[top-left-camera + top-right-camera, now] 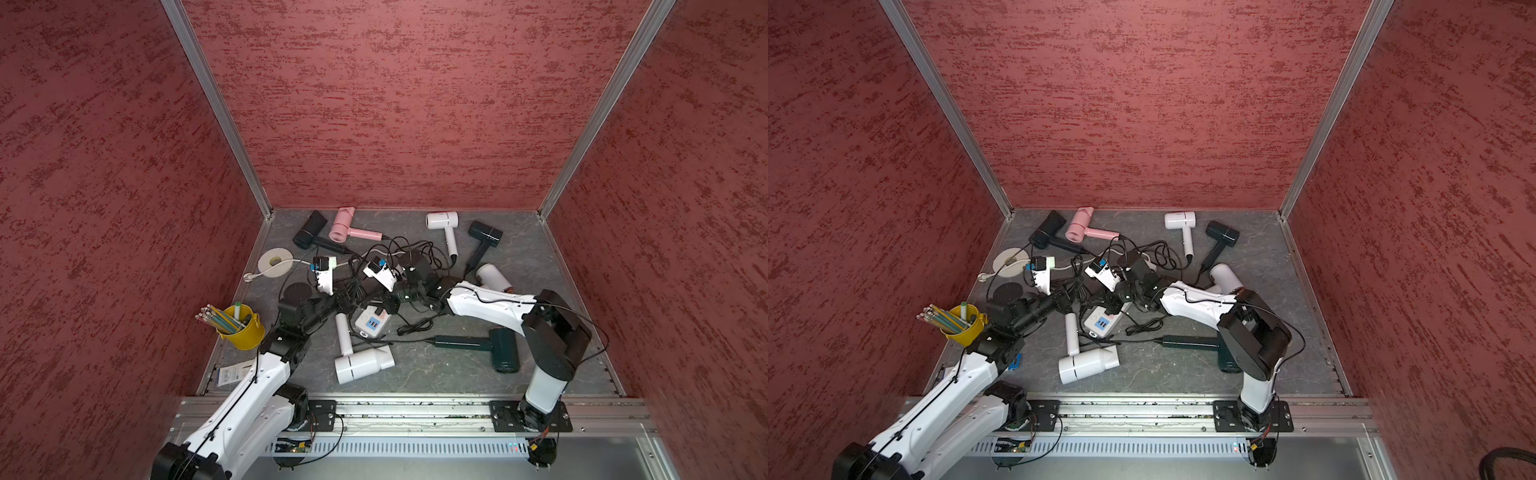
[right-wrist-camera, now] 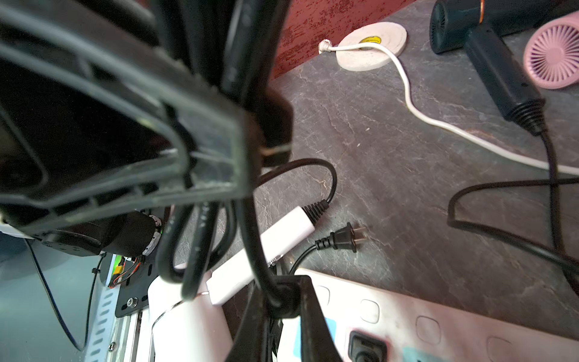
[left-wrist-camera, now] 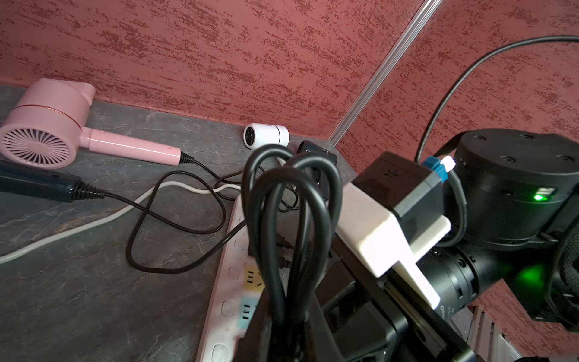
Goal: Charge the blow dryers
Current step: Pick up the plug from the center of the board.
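Both grippers meet over the white power strip (image 1: 372,322) amid tangled cords. My left gripper (image 3: 288,329) is shut on a looped bundle of black cord (image 3: 282,219) that stands up from its jaws. My right gripper (image 2: 282,308) pinches a black cord end (image 2: 279,297) just above the strip (image 2: 407,319). Blow dryers lie all around: black (image 1: 309,230), pink (image 1: 343,226), white (image 1: 442,220) and navy (image 1: 484,235) at the back, white (image 1: 492,276) at the right, dark green (image 1: 498,347) and white (image 1: 361,361) in front. A loose plug (image 2: 344,239) lies on the table.
A yellow cup of pencils (image 1: 243,328) stands at the left edge, beside my left arm. A white tape roll (image 1: 274,262) lies at the back left with the strip's white cable (image 2: 407,94) running over it. Red walls close in three sides.
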Robot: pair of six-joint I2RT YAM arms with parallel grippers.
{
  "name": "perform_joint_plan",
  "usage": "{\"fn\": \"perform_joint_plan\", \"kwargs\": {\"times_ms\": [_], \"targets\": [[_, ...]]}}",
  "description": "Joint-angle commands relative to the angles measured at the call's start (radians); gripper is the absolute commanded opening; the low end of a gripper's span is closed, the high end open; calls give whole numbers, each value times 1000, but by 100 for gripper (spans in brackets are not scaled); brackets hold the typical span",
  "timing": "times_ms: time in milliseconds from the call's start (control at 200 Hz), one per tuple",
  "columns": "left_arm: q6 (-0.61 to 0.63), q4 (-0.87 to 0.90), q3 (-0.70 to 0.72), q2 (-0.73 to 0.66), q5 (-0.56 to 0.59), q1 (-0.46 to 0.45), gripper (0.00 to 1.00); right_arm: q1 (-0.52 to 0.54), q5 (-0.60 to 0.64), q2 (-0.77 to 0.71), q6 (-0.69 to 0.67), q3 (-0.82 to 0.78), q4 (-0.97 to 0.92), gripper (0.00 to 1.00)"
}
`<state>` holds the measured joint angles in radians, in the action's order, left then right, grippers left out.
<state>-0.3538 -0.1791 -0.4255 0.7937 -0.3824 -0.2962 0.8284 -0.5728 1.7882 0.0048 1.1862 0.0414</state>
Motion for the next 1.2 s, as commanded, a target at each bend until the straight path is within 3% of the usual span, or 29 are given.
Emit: {"fn": "perform_joint_plan", "kwargs": {"times_ms": [0,80,160,286,596,862,1192], "targets": [[-17,-20,2,7,9,8,39,-3,46,2,-1,16,36,0],[-26,-7,2,12,34,11,64,-4,119,-16,1,6,38,0],[-35,6,1,14,57,16,82,-3,203,-34,1,0,26,0],[-50,14,1,19,81,20,100,-5,319,-58,1,-18,11,0],[-74,54,7,-23,139,30,100,-36,491,-76,12,-67,25,0],[-124,51,35,-47,189,62,100,-85,474,-41,-8,-94,55,0],[-205,85,37,-3,155,181,100,-87,482,26,-59,-94,85,0]]}}
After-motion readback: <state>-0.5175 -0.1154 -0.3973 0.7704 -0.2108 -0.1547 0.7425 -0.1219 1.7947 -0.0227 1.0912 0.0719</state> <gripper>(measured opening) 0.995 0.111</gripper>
